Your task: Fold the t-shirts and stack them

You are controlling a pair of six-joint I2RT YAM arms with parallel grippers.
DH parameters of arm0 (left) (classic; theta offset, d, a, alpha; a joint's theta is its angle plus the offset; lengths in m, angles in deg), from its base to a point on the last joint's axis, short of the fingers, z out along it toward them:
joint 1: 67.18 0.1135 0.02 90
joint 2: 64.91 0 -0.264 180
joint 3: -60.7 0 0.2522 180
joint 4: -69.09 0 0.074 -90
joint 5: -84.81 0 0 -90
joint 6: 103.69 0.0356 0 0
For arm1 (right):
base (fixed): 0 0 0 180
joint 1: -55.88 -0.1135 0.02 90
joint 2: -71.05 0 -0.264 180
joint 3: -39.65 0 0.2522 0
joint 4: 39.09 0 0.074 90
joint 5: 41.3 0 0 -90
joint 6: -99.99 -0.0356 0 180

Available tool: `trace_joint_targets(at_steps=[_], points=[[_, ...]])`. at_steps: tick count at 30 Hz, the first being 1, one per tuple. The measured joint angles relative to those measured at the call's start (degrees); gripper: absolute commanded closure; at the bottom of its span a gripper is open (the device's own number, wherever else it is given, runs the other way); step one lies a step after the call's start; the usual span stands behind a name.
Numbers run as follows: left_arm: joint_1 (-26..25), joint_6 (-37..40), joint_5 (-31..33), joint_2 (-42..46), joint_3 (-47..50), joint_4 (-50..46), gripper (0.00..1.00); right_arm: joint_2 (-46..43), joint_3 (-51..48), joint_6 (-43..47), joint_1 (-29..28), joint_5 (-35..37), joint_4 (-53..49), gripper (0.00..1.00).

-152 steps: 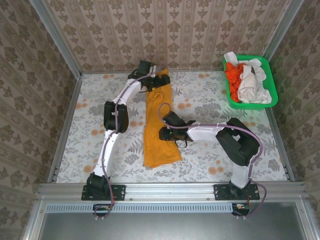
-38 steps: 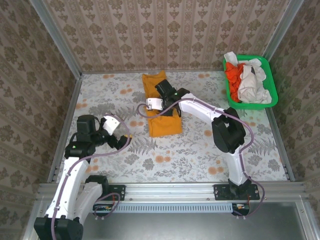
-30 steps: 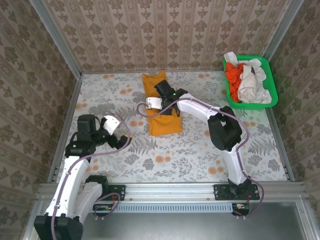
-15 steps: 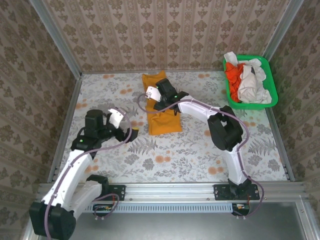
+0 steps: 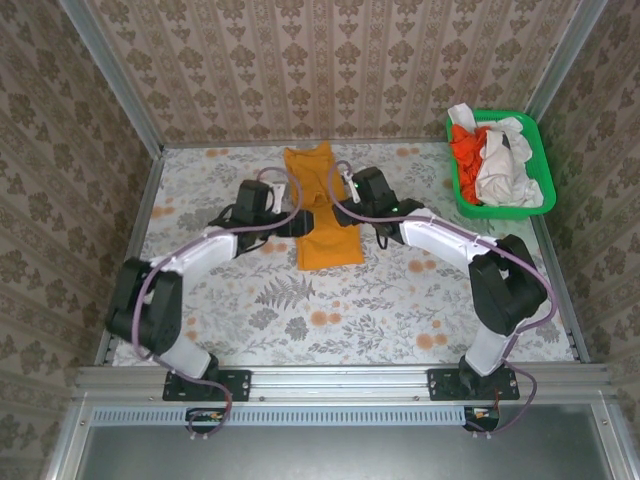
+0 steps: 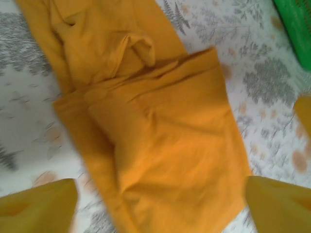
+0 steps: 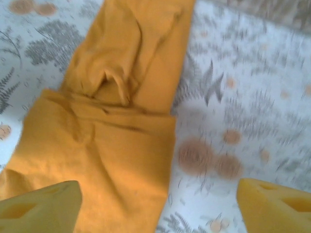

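Observation:
The mustard-orange t-shirt [image 5: 322,218] lies at the back middle of the table as a narrow strip, its near end doubled back over itself. The doubled layer [image 6: 170,155] has a bunched fold [image 6: 138,48] just beyond it. My left gripper [image 5: 291,223] hovers at the shirt's left edge, open, with its yellow fingertips [image 6: 39,208] spread wide over the cloth. At the shirt's right edge my right gripper [image 5: 346,190] is open too. One of its fingers [image 7: 39,206] is over the shirt [image 7: 112,141] and the other over bare table. Neither holds anything.
A green basket [image 5: 500,210] stands at the back right and holds a red-orange t-shirt [image 5: 466,150] and white t-shirts [image 5: 500,168]. Its corner [image 6: 297,24] appears in the left wrist view. Patterned walls enclose the floral table [image 5: 330,310].
My left arm swung from the front left to the shirt's left edge. My right gripper opened, let go of the cloth and shifted to the shirt's right side.

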Motion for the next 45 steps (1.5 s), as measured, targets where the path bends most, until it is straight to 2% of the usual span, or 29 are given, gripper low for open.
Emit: trace_joint_targets(at_steps=[4, 7, 12, 17, 20, 26, 33, 35, 38, 41, 43, 45], points=[[-1.0, -4.7, -0.2, -9.0, -7.2, 1.1, 0.68, 0.1, -2.5, -6.2, 1.9, -2.9, -0.7, 0.33], [-1.0, -6.7, -0.1, -13.9, -10.6, 1.1, 0.79, 1.0, -2.3, -8.5, 2.8, -5.6, 0.2, 0.39], [-0.2, -8.2, 0.0, -18.1, -11.9, 0.8, 0.82, 7.6, 0.8, -11.5, 3.3, -9.0, 0.9, 0.54], [1.7, -9.0, 0.0, -19.5, -11.2, 0.5, 0.81, 12.5, 1.6, -14.0, 3.3, -11.3, 0.9, 0.58], [2.0, -9.0, 0.0, -19.5, -9.5, 1.1, 0.81, 12.5, 0.0, -15.5, 3.2, -12.3, 1.6, 0.66], [0.5, -9.4, 0.3, -17.1, -3.1, 4.3, 0.80, 8.4, -9.4, -18.0, 1.4, -11.6, 4.8, 0.73], [-3.7, -11.5, 0.7, -10.2, 6.0, 5.8, 0.78, -2.1, -21.9, -23.5, -4.3, -9.4, 4.9, 0.75], [-5.0, -12.2, 1.0, -8.5, 7.9, 5.8, 0.72, -5.0, -24.6, -25.2, -5.7, -8.8, 4.5, 0.74], [-6.3, -13.0, 1.7, -6.2, 9.7, 5.4, 0.59, -8.8, -26.8, -26.5, -7.2, -7.9, 3.3, 0.64], [-5.9, -12.9, 2.7, -4.6, 9.6, 3.8, 0.47, -12.6, -27.1, -25.3, -7.3, -5.7, 2.4, 0.47], [-4.7, -12.7, 3.3, -3.5, 9.2, 2.7, 0.39, -15.3, -27.0, -22.2, -7.3, -4.4, 2.5, 0.35], [-3.0, -12.2, 3.8, -2.3, 9.0, 2.3, 0.27, -16.8, -26.5, -17.4, -7.3, -4.3, 2.8, 0.28]])
